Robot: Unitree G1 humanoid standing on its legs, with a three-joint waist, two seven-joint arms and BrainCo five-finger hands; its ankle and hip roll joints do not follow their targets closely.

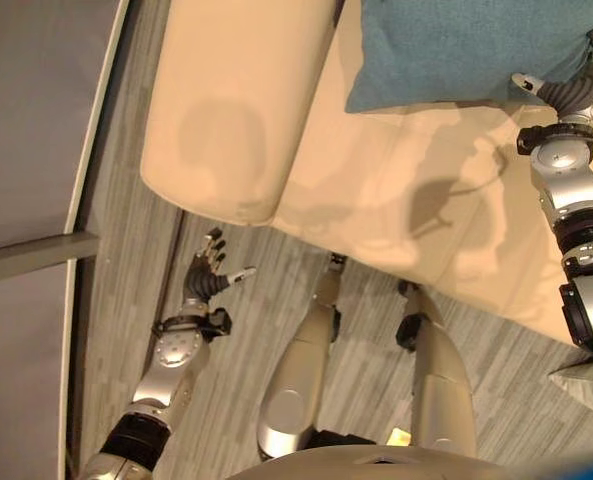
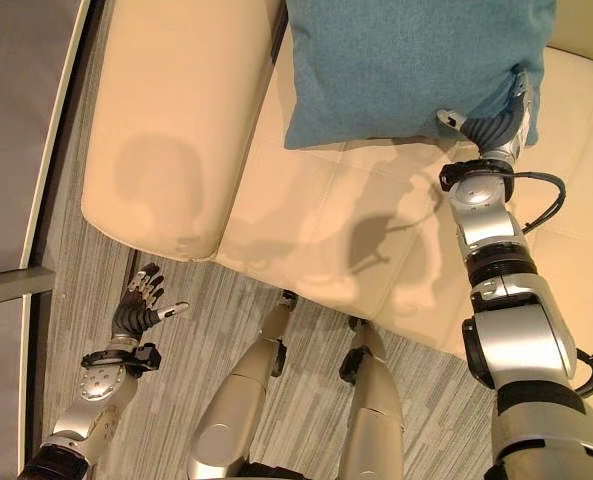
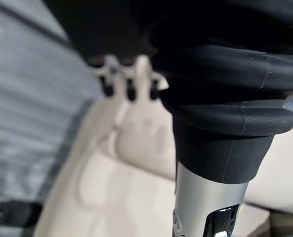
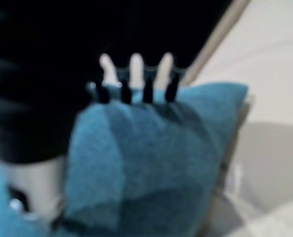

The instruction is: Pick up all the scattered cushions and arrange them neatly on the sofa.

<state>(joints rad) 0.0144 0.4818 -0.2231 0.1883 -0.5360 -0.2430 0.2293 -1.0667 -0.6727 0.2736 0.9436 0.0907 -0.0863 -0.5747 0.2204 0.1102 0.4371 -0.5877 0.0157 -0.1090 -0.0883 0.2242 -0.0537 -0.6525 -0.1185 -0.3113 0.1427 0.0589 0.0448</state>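
Nearest us, our left hand hangs with fingers loosely spread over the grey floor beside the sofa's armrest. Farther on, our right hand is open at the teal cushion's lower corner on the cream sofa; the cushion's top is cut off.

A cream leather sofa stands on grey wood-plank floor, with a teal fabric cushion lying on its seat.
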